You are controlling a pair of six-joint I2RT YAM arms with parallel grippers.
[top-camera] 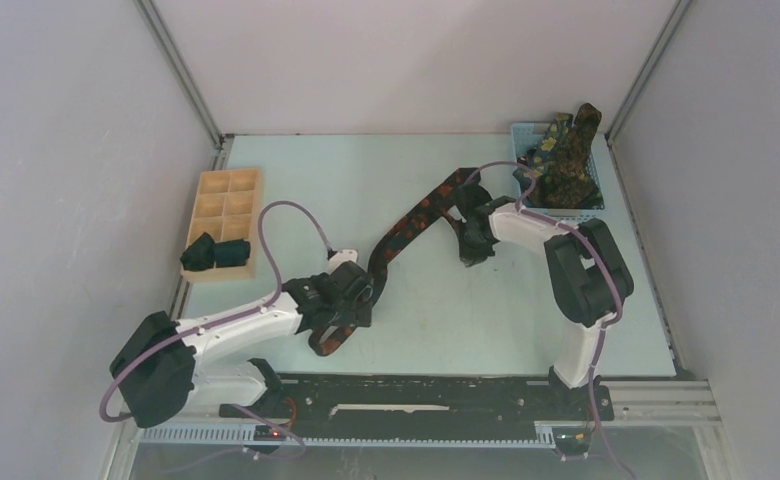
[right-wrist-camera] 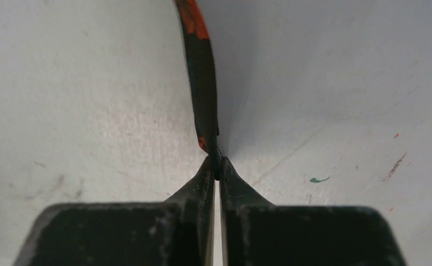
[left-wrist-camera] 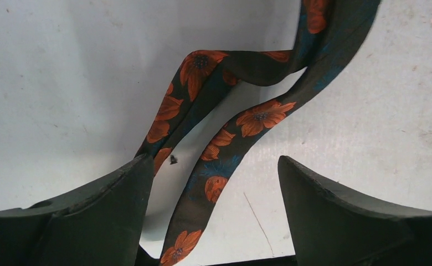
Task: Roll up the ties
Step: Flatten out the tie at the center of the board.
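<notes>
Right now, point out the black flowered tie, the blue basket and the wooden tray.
black flowered tie (top-camera: pixel 416 217): top view, middle of its stretched length.
blue basket (top-camera: pixel 519 130): top view, far left corner of rim.
wooden tray (top-camera: pixel 228 193): top view, central divider.

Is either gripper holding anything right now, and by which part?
The right gripper is pinched shut on the black floral tie at one end. The left gripper is open, the tie merely lying between its jaws.

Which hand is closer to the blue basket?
The right hand. It is a short way from the blue mesh basket, pinching the black floral tie. The left hand is much farther off, open over the tie's other end.
</notes>
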